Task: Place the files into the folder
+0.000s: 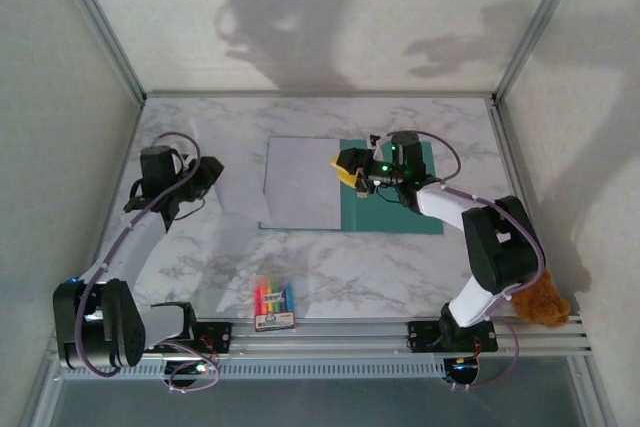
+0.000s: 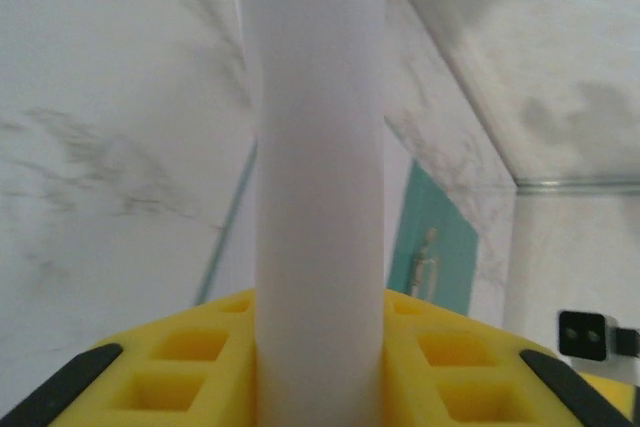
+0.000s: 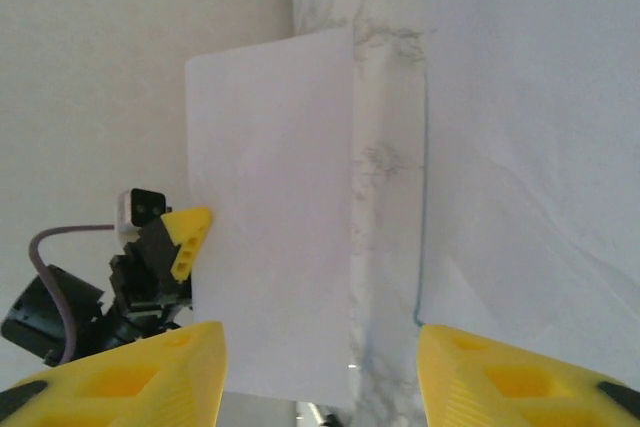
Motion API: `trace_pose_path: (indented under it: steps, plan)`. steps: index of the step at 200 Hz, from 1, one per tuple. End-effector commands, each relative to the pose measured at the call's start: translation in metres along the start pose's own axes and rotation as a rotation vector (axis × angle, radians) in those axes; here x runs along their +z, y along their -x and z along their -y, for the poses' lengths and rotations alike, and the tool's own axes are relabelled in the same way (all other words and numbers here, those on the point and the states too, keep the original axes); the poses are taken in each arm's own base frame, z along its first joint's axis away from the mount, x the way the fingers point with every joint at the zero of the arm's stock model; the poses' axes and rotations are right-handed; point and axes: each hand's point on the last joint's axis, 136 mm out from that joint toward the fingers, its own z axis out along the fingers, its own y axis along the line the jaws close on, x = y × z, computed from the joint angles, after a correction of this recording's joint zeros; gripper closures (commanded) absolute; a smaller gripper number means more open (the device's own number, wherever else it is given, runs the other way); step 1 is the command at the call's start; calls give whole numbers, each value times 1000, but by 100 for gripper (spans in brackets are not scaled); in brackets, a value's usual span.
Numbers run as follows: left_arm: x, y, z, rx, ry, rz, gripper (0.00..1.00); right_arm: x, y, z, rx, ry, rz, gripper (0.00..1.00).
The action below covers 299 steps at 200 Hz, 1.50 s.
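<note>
We find the left arm (image 1: 125, 242) stretched forward along the left side of the surface (image 1: 400, 277), with the left tool (image 1: 205, 179) turned toward the centre. In the left wrist view, the left tool (image 2: 320, 377) is closed on the first file (image 2: 320, 147), with a yellow finger pressed against each side of the sheet. The first file (image 1: 235, 157) stands raised off the surface, and in the right wrist view it (image 3: 270, 217) appears upright with the left tool (image 3: 185, 242) at its edge. The right arm (image 1: 490, 237) is folded back from its base, and its forearm reaches left over the folder (image 1: 405, 212). The right tool (image 1: 347, 171) hovers above the folder near the right edge of the second file (image 1: 305, 182). In its own view, the right tool (image 3: 320, 367) is spread wide with nothing between the fingers. The second file lies flat over the left part of the folder, which rests on the middle of the surface with its right part uncovered. We count two white sheets, one teal folder, one crayon box (image 1: 274, 305) at the near edge and one brown plush toy (image 1: 541, 303) beside the right arm's base.
</note>
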Motion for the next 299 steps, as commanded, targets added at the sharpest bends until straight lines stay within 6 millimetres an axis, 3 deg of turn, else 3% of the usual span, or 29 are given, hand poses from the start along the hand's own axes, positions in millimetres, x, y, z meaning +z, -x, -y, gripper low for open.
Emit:
trace_pose_path:
  steps: [1, 50, 87, 119, 141, 163, 190, 235, 299]
  plan:
    - [0, -3, 37, 1, -64, -16, 70, -19, 0, -35, -17, 135, -5, 47]
    - [9, -21, 117, 69, -182, -62, 70, -55, -17, -61, -82, 148, 20, 45]
    - [7, -44, 179, 118, -298, -113, 70, -84, -28, -98, -147, 220, 63, 38]
    - [-6, -61, 226, 154, -402, -147, 69, -99, -37, -105, -187, 195, 102, 37]
    - [-18, -68, 246, 172, -458, -163, 69, -102, -37, -103, -176, 180, 126, 31]
    - [-29, -72, 254, 175, -502, -174, 68, -99, -35, -97, -144, 184, 128, 29]
    - [-34, -81, 255, 165, -540, -205, 67, -94, -32, -104, -135, 240, 101, 29]
    - [-18, -116, 242, 185, -569, -332, 66, -92, -29, -126, -188, 282, 65, 30]
    - [3, -133, 221, 200, -530, -389, 66, -92, -30, -140, -203, 316, 36, 34]
